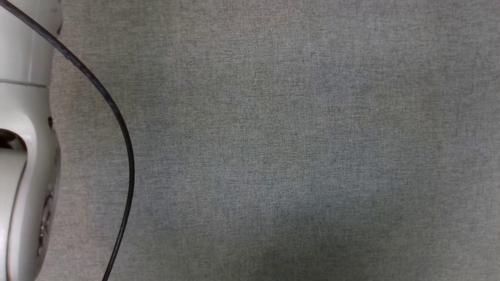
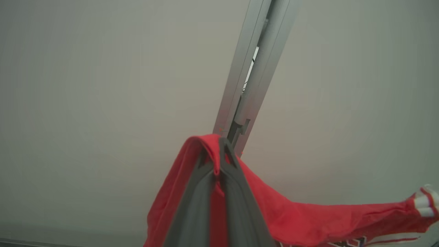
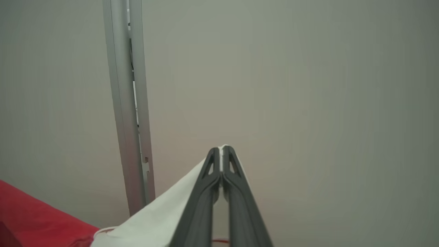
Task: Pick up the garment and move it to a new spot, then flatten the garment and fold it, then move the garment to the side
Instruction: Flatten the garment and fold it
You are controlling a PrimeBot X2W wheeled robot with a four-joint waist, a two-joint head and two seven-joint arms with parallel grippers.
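The garment point(image 2: 301, 219) is red with white parts and a red-and-white striped cuff at the far right of the left wrist view. My left gripper point(image 2: 219, 147) is shut on a red fold of it, the cloth draped over the fingertips and hanging to both sides. In the right wrist view my right gripper point(image 3: 222, 152) is shut on a white edge of the garment point(image 3: 161, 216), which slopes down to the left into red cloth. Both grippers are raised against a pale wall. A pale forearm point(image 1: 23, 156) stands at the left edge of the head view.
A grey woven table cover point(image 1: 293, 156) spreads across the head view, with a black cable point(image 1: 121, 128) curving over its left side. A grey metal post point(image 2: 250, 75) stands behind the left gripper; the same post point(image 3: 128, 103) rises left of the right gripper.
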